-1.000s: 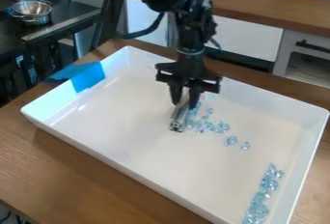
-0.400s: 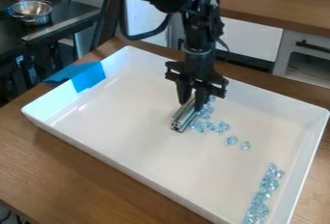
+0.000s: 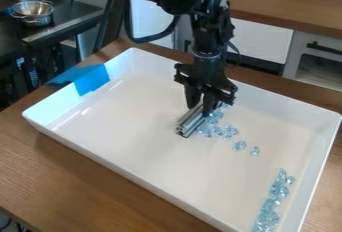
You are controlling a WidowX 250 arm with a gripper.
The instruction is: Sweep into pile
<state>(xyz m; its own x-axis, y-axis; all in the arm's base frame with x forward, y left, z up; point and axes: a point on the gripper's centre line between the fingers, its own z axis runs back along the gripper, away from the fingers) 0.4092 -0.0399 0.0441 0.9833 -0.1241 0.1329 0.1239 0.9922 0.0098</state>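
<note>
My gripper [image 3: 202, 105] hangs over the upper middle of the white tray [image 3: 153, 141], shut on a silver metal bar [image 3: 190, 121] that is held low, at the tray's floor. Several clear blue pieces [image 3: 229, 131] lie just right of the bar, some close against it and partly hidden behind the gripper. Two small clusters [image 3: 240, 145] sit apart, farther right. A longer row of blue pieces [image 3: 274, 201] lies along the tray's right wall, near its front corner.
The tray's raised white walls surround the pieces on a wooden table [image 3: 80, 176]. Blue tape [image 3: 91, 79] covers part of the left wall. A metal bowl [image 3: 33, 12] stands on a dark surface at the upper left.
The gripper has shifted right with the bar, which has turned slightly. The blue pieces beside the bar have moved slightly and sit closer together.
</note>
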